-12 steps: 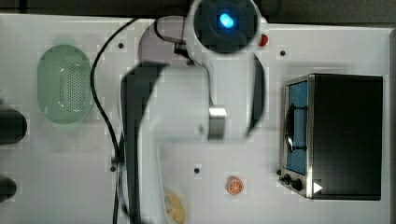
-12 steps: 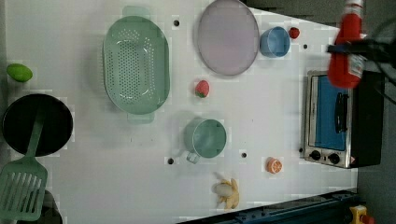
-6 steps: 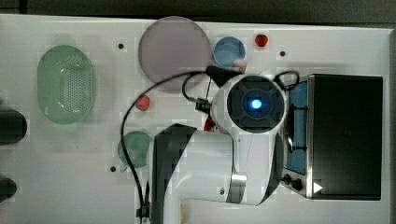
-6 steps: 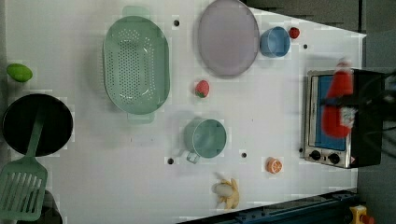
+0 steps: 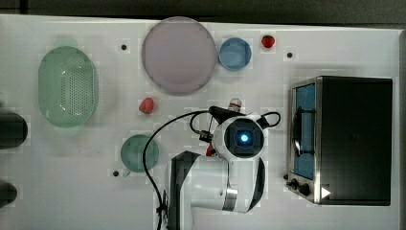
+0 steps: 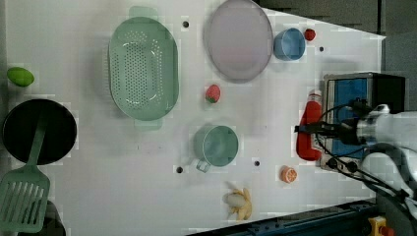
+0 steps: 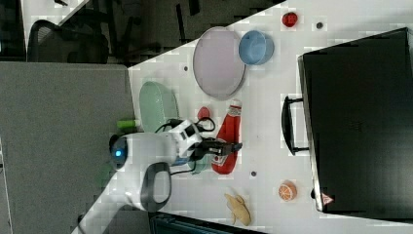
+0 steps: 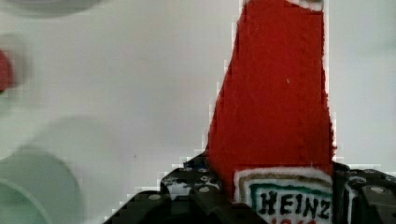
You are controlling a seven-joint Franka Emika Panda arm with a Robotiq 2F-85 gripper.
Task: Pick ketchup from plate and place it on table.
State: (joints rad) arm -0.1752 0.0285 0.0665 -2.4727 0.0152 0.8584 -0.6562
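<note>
Ketchup (image 7: 229,139): one red bottle with a white cap, gripped in the jaws of the single arm's gripper (image 7: 225,146); the black fingers (image 8: 196,196) sit on either side of the labelled lower body, which reads HEINZ in the wrist view. In the right view the bottle lies over the white table (image 7: 265,117), cap end toward the plate (image 7: 218,62), clear of the plate rim and between it and the banana (image 7: 238,208). The bottle does not touch the table. In the left view the ketchup (image 6: 308,129) shows just beside the front of the toaster oven (image 6: 364,91), with the gripper (image 6: 314,129) reaching in from the left view's right. In the top view the white cap and a bit of the red body of the ketchup (image 5: 235,102) peek out past the arm's wrist. Count on the table: one pale mauve plate (image 5: 178,55), bare on top; one blue bowl (image 5: 235,53) just beside it; one small red round item (image 5: 268,41) near the blue bowl; one strawberry (image 6: 212,93); one green colander (image 6: 142,69); one green cup (image 6: 216,146) with a handle; one orange half (image 6: 288,174); one peeled banana; one black toaster oven with a blue glass door. Toward the left view's left edge: one black pan (image 6: 39,132), one green spatula (image 6: 22,196) resting against it, one small green fruit (image 6: 19,76).
</note>
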